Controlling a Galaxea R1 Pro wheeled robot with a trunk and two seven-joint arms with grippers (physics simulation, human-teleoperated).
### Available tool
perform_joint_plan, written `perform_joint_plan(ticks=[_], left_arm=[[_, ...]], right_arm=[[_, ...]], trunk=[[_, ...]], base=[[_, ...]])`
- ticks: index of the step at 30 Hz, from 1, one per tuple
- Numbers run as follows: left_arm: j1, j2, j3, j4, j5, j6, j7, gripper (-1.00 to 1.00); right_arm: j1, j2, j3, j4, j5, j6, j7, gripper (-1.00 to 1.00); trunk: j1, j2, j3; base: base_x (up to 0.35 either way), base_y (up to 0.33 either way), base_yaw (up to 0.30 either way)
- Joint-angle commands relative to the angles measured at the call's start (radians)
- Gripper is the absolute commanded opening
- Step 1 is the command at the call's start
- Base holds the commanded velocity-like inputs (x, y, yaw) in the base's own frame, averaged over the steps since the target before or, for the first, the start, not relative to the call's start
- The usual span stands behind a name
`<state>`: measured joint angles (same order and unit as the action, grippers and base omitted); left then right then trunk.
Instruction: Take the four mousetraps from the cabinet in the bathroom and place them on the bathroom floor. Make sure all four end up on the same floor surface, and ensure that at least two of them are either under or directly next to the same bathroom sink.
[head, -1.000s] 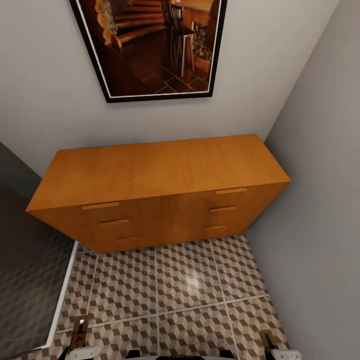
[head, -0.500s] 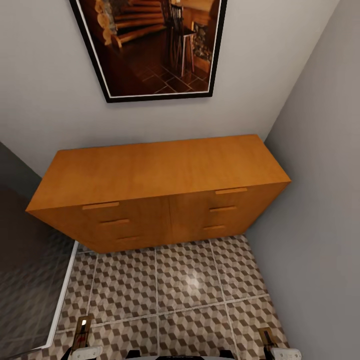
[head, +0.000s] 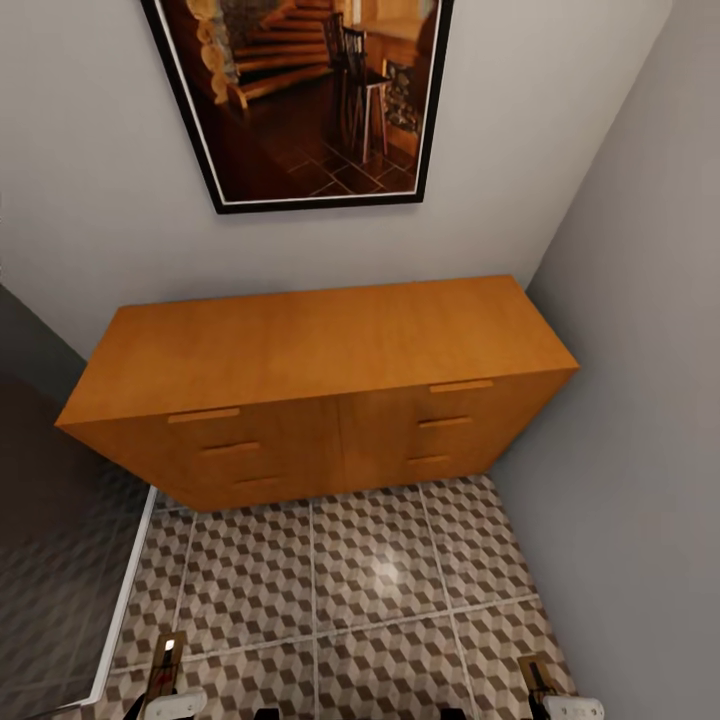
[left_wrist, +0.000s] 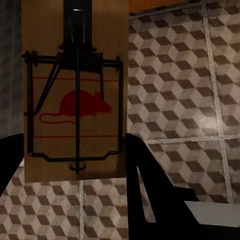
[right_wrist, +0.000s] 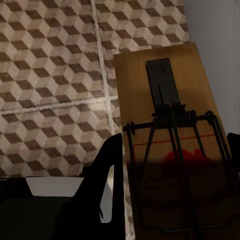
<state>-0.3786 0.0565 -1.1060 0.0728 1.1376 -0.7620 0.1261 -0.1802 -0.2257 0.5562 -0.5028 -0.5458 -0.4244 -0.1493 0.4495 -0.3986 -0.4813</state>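
Note:
The cabinet (head: 320, 350) stands against the far wall with its drawer fronts shut and its top bare. In front of it lies the bathroom floor (head: 370, 580) of cube-pattern tiles. My left gripper (head: 165, 685) is low at the near left, shut on a mousetrap (head: 166, 655). The left wrist view shows that mousetrap (left_wrist: 75, 95) close up, a wooden board with a red mouse print and a wire spring, between my black fingers (left_wrist: 147, 185). My right gripper (head: 542, 695) at the near right is shut on a second mousetrap (head: 533, 672), seen in the right wrist view as a board (right_wrist: 170, 145) beside a finger (right_wrist: 112, 170).
A grey wall (head: 640, 450) closes the right side right up to the cabinet. A dark glass panel on a white kerb (head: 125, 600) runs along the left. A framed picture (head: 300, 90) hangs above the cabinet. Open tiles lie between me and the cabinet.
The whole head view has shifted slightly, so the camera moved. The left mousetrap sits at about the same height in the picture as one second ago. Both grippers still hold their traps.

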Motion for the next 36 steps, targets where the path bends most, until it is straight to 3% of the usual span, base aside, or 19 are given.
perform_joint_plan(ticks=[1, 36], left_arm=[[0.0, -0.001, -0.006, 0.001, -0.005, -0.002, 0.01, -1.0], [0.0, -0.01, -0.006, 0.001, -0.006, 0.003, 0.01, -1.0]], right_arm=[[-0.001, -0.001, 0.009, 0.0, -0.007, -0.004, -0.005, -1.0], [-0.001, 0.003, 0.008, 0.015, -0.008, -0.025, -0.006, -1.0]], trunk=[[0.001, -0.001, 0.0], [0.001, -0.001, 0.057]], base=[[0.0, 0.0, 0.0], [0.0, 0.0, 0.0]])
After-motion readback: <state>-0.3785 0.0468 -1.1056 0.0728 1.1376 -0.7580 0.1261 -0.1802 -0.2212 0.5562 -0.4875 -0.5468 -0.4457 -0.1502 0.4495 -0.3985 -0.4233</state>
